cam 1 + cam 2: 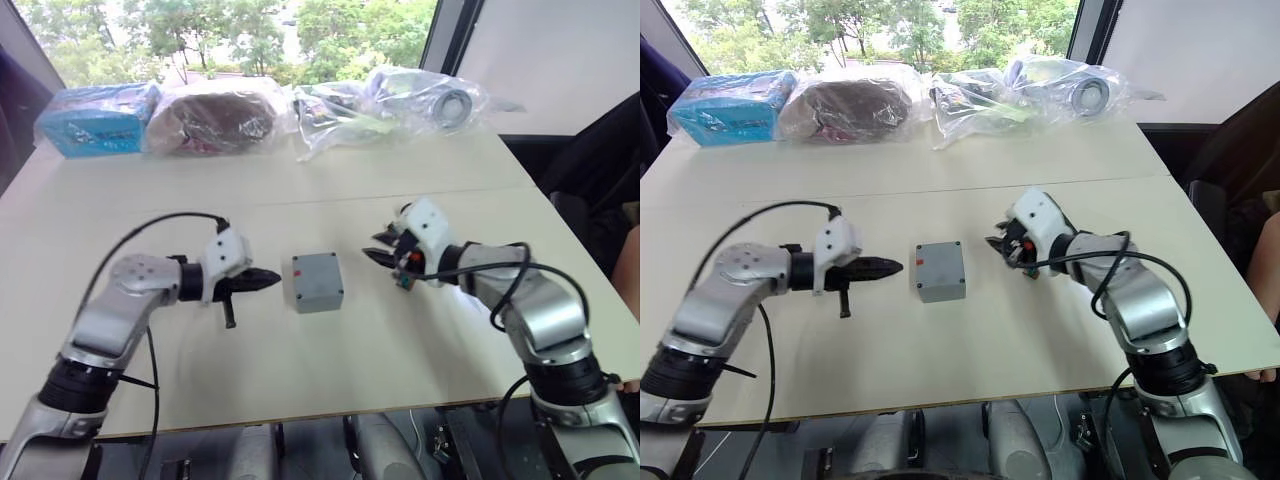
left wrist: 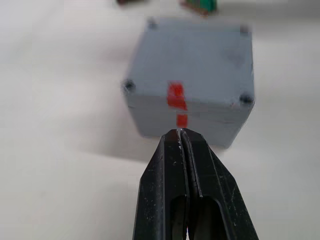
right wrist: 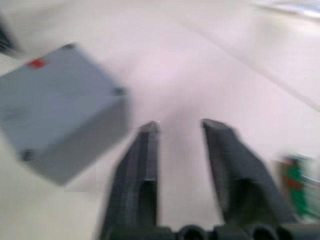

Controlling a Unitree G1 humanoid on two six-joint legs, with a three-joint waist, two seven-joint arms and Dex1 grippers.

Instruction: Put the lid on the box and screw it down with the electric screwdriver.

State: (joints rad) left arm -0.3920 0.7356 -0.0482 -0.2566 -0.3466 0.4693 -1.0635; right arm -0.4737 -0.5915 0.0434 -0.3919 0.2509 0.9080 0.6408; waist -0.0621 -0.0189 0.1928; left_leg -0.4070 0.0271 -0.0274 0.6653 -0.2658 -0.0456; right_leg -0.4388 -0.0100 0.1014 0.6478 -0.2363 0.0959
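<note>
two grippers flank the box (image 1: 317,282) on the table (image 1: 400,190), lid (image 2: 195,67) already on it. left gripper (image 2: 181,134), fingers pressed together, points at its red-marked side, just short. right gripper (image 3: 180,127), fingers spread, holds nothing beside it.

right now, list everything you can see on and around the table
box: one, grey, lid already on, red mark on the side facing the left gripper, mid-table between the grippers
table: one, cream
bagged items: several, clear plastic, along the far edge
blue package: one, far left corner
green piece: one, small, by the right gripper
left gripper: black fingers shut, empty, tips near the box's marked side
right gripper: black fingers open, empty, beside the box
</note>
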